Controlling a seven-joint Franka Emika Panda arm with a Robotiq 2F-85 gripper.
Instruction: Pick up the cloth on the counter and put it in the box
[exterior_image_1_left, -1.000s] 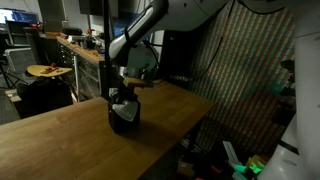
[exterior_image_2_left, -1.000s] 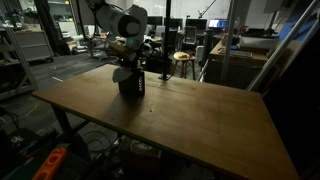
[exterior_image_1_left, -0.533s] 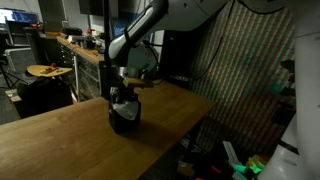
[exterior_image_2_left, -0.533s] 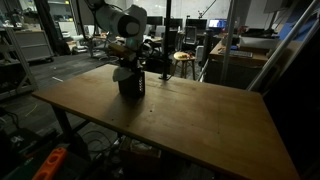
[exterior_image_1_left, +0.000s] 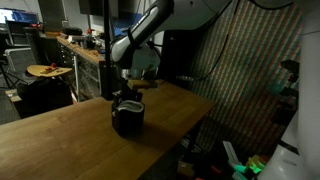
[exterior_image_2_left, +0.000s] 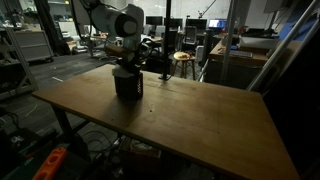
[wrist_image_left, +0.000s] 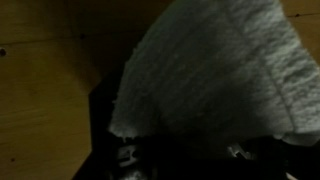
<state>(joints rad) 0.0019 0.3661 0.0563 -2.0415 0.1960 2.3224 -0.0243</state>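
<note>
The dark latticed box (exterior_image_1_left: 127, 120) stands on the wooden counter (exterior_image_1_left: 60, 145) near its far edge, and it also shows in the other exterior view as the box (exterior_image_2_left: 128, 85). My gripper (exterior_image_1_left: 127, 96) hangs straight over its open top, seen too as the gripper (exterior_image_2_left: 123, 67). In the wrist view the pale, wrinkled cloth (wrist_image_left: 215, 70) fills the upper right, lying over the box's dark rim (wrist_image_left: 100, 135) with the bare counter (wrist_image_left: 40, 90) to the left. My fingers are lost in shadow there, so I cannot see how the jaws stand or whether they touch the cloth.
A cluttered workbench (exterior_image_1_left: 75, 48) and a round stool (exterior_image_1_left: 47, 71) stand behind the counter. More stools and desks (exterior_image_2_left: 185, 60) lie beyond its far edge. The counter's near edge drops off to floor clutter (exterior_image_2_left: 55, 160).
The pale patch of cloth that showed between the gripper and the box top is still visible in the exterior views. The gripper stands at the same height above the box.
</note>
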